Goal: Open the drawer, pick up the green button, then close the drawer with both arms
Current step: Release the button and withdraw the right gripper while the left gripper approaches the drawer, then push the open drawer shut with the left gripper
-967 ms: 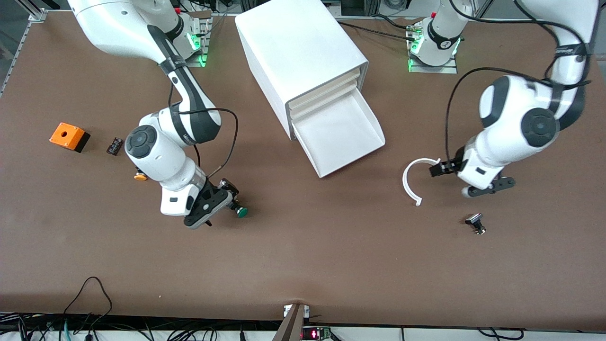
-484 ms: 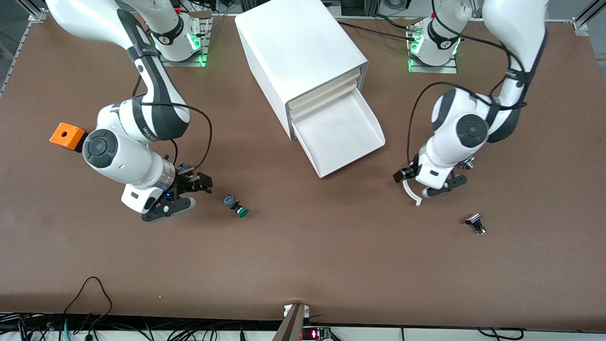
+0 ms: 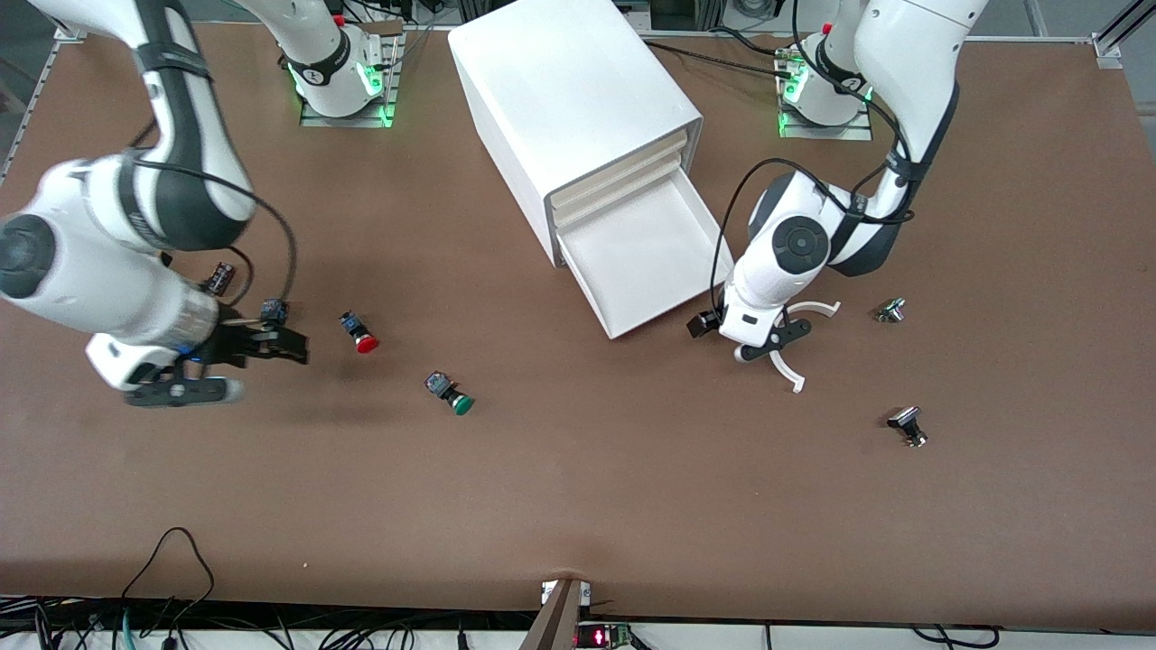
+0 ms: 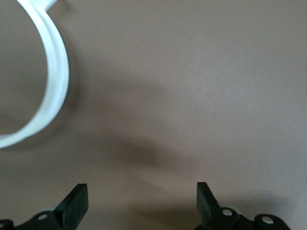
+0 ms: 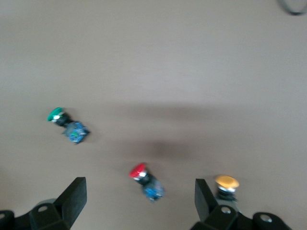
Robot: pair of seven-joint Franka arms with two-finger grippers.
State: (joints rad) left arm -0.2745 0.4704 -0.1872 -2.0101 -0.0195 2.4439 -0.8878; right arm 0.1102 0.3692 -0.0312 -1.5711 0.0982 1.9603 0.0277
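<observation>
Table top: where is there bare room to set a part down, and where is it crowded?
Bare: the wide strip of table nearer the camera than the green button. Crowded: around the red button beside the open right gripper, and where the open left gripper hangs by the open drawer and white ring.

No text, label or number can be read with certainty. There may be a small round mark with a digit on the left arm's base, but the digit stays too small to tell.
</observation>
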